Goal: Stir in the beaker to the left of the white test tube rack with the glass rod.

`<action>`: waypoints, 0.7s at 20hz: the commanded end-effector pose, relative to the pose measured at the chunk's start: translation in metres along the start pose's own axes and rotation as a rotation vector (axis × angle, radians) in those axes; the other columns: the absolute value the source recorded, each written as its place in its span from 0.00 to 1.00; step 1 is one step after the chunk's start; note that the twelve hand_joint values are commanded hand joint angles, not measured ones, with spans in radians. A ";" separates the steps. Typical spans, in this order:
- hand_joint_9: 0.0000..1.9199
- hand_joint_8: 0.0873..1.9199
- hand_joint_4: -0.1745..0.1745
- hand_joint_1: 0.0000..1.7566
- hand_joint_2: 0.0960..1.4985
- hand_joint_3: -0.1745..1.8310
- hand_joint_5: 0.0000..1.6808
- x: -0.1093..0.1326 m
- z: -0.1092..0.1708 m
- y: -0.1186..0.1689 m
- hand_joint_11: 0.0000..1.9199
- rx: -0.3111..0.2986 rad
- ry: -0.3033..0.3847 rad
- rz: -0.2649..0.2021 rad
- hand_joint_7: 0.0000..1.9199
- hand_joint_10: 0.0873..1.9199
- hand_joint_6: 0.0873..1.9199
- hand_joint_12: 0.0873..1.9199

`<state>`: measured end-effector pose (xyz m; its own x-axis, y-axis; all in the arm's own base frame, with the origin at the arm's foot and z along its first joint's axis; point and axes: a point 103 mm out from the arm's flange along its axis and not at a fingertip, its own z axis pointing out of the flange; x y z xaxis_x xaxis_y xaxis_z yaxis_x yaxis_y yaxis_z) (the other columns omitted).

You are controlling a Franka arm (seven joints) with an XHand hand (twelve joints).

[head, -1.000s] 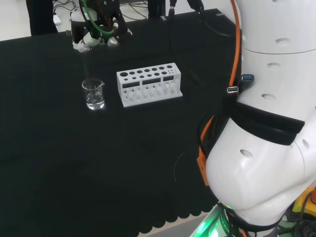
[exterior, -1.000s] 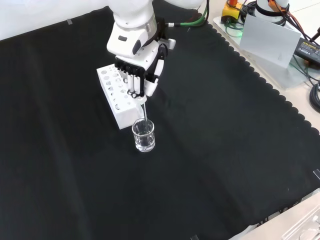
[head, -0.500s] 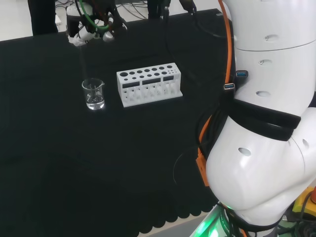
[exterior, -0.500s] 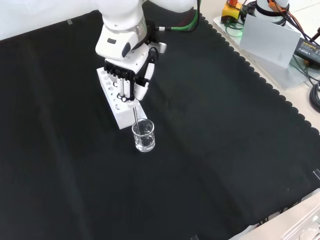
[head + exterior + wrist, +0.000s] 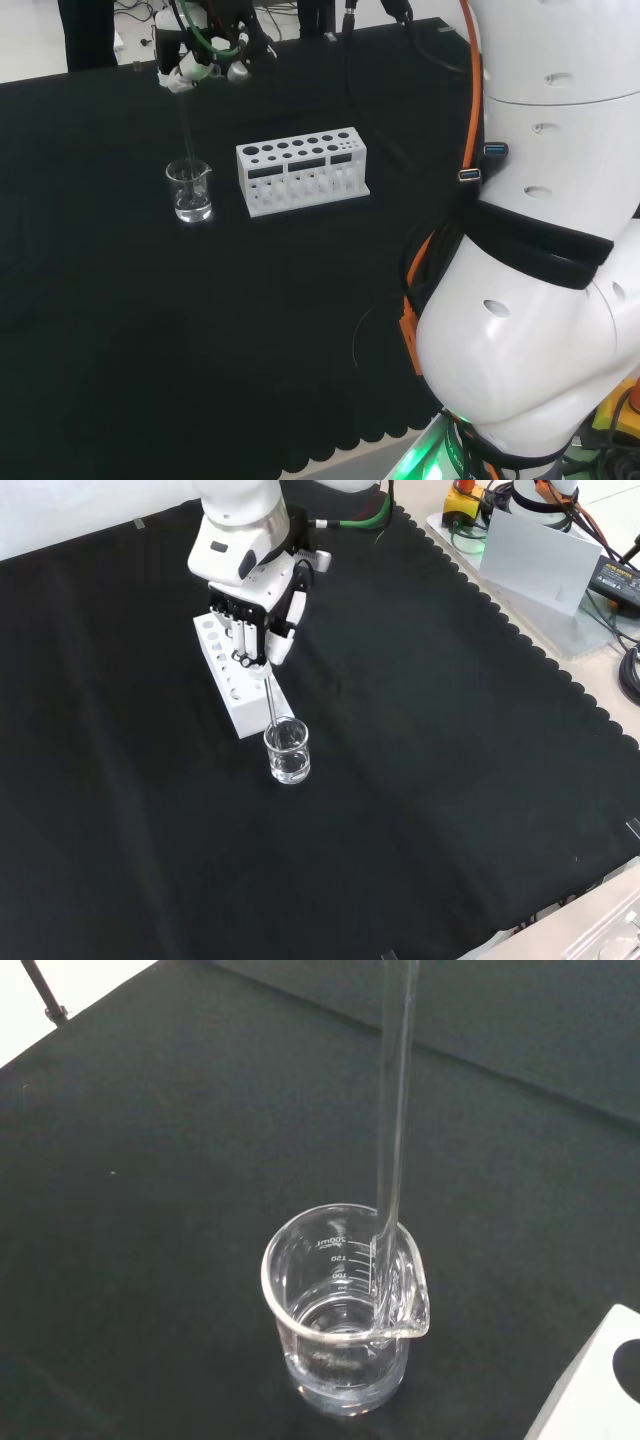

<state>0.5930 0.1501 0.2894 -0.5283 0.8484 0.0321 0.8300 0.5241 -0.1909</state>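
bench [image 5: 450,780] under black cloth, broad bare room around the ware on all sides in the front view. white test tube rack [image 5: 302,170], partly hidden behind the hand [image 5: 255,620] in the front view. hand above the beaker, fingers curled, pinching the glass rod [image 5: 393,1130]. beaker [image 5: 189,190] just left of the rack in the head view; rod's lower end inside it, near the spout, faint against the glass.

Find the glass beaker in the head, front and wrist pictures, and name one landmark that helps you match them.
Head view: the beaker stands left of the white test tube rack.
Front view: the beaker stands just below the rack's near end.
Wrist view: the beaker is close and large, with the glass rod dipping in.
Shared landmark: the rack.
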 end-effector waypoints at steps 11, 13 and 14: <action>0.90 0.54 0.00 0.74 0.73 0.00 0.76 0.049 -0.002 0.001 0.88 0.009 0.040 -0.019 0.59 0.37 0.06 0.29; 0.90 0.54 0.00 0.74 0.73 0.00 0.76 0.048 -0.003 0.001 0.88 0.001 0.042 -0.014 0.59 0.37 0.06 0.29; 0.90 0.54 0.00 0.74 0.73 0.00 0.76 0.048 -0.004 0.001 0.88 -0.004 0.045 -0.012 0.59 0.37 0.06 0.29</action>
<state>0.5702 0.1864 0.2947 -0.5331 0.8431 0.0708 0.8219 0.5360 -0.1929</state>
